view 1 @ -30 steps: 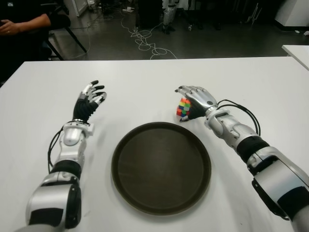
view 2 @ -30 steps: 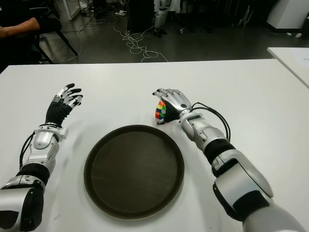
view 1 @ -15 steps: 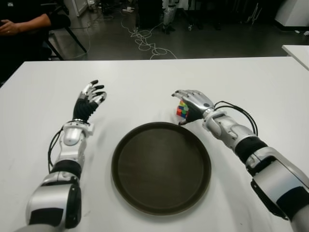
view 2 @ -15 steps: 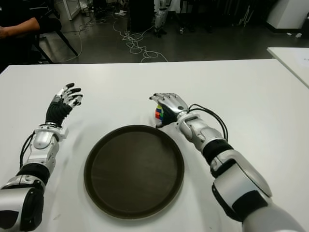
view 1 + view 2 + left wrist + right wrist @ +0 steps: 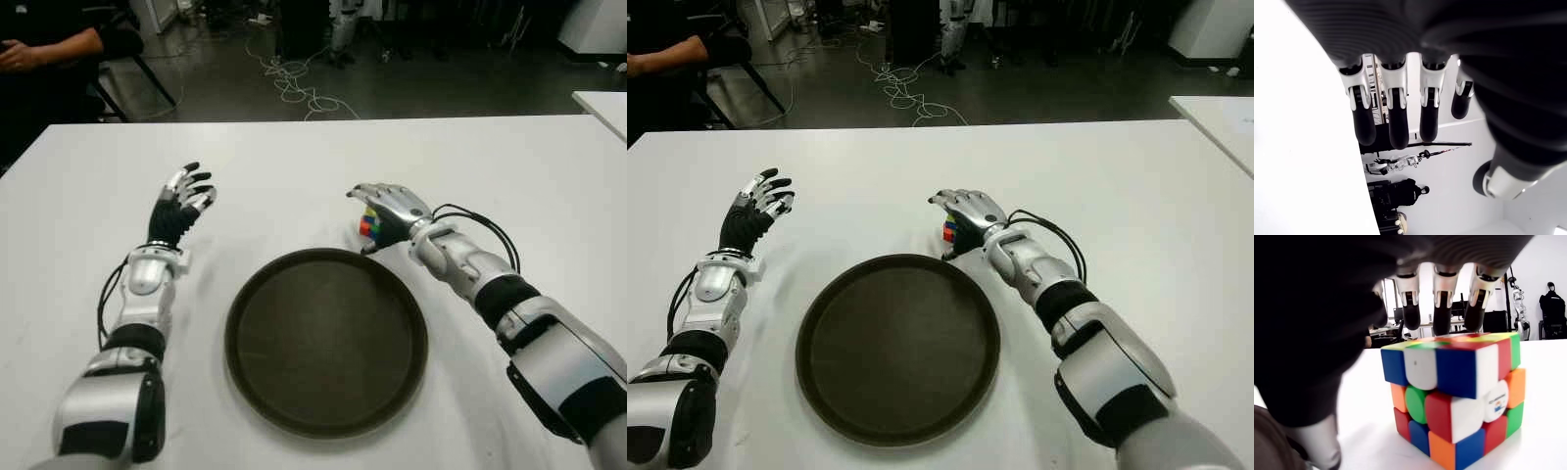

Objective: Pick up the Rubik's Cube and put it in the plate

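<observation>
The Rubik's Cube point(image 5: 369, 226) stands on the white table point(image 5: 294, 157), just beyond the far rim of the dark round plate point(image 5: 265, 333). My right hand point(image 5: 377, 211) is arched over the cube, palm down and open. In the right wrist view the cube point(image 5: 1454, 391) sits flat on the table while the fingers point(image 5: 1442, 318) hang above and behind its top face, and the thumb is low on its near side. Well to the left of the plate, my left hand point(image 5: 181, 201) is idle with loosely curled fingers point(image 5: 1396, 122) and holds nothing.
A person sits at the far left beyond the table point(image 5: 49, 44). Cables point(image 5: 294, 83) lie on the dark floor behind. The corner of a second white table point(image 5: 602, 103) shows at the right edge.
My right hand has turned further palm-down over the cube and shifted slightly left, hiding more of it. The cube, plate and left hand stay where they were.
</observation>
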You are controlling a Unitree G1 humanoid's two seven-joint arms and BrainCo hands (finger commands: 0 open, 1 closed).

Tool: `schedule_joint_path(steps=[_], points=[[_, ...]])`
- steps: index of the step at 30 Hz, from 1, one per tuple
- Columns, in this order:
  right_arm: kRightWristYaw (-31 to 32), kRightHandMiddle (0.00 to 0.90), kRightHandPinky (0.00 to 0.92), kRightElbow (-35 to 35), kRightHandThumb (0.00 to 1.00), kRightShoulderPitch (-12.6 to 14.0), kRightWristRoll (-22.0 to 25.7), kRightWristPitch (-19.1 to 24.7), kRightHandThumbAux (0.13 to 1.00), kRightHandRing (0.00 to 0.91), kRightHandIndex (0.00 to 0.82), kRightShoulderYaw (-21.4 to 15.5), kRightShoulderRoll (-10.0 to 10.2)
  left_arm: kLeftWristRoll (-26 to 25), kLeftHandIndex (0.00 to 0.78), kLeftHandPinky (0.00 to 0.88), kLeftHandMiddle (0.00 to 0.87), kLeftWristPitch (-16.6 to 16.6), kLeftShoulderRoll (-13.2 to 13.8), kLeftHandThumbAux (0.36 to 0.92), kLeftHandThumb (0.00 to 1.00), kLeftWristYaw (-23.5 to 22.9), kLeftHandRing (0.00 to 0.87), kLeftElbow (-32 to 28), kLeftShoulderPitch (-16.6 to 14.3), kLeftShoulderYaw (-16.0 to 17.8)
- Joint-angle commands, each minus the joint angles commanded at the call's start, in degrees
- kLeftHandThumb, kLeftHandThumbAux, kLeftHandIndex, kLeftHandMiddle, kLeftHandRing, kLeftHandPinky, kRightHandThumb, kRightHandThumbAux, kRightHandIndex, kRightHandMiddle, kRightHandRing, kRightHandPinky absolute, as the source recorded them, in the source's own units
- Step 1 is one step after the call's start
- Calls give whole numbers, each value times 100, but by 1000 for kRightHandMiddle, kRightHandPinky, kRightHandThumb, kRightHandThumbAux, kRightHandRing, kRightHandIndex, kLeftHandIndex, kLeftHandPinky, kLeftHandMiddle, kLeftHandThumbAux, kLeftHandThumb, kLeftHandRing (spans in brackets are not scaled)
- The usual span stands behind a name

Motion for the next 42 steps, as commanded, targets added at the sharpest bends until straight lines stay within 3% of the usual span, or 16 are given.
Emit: schedule_joint_path(steps=[22,28,42], points=[[-44,133,176,40,0,-7,5,42,743,166,129,-42,19,30,140,258,227,-24,15,632,10,20,232,3,6,-22],[-101,136,137,113,0,-53,48,59,736,147,133,-98,-5,25,140,259,225,-30,22,629,12,8,231,0,16,-19],[-501,149,215,291,0,-117,84,88,727,190,145,-294,-84,25,138,263,233,-115,35,617,17,-35,236,5,33,-17]])
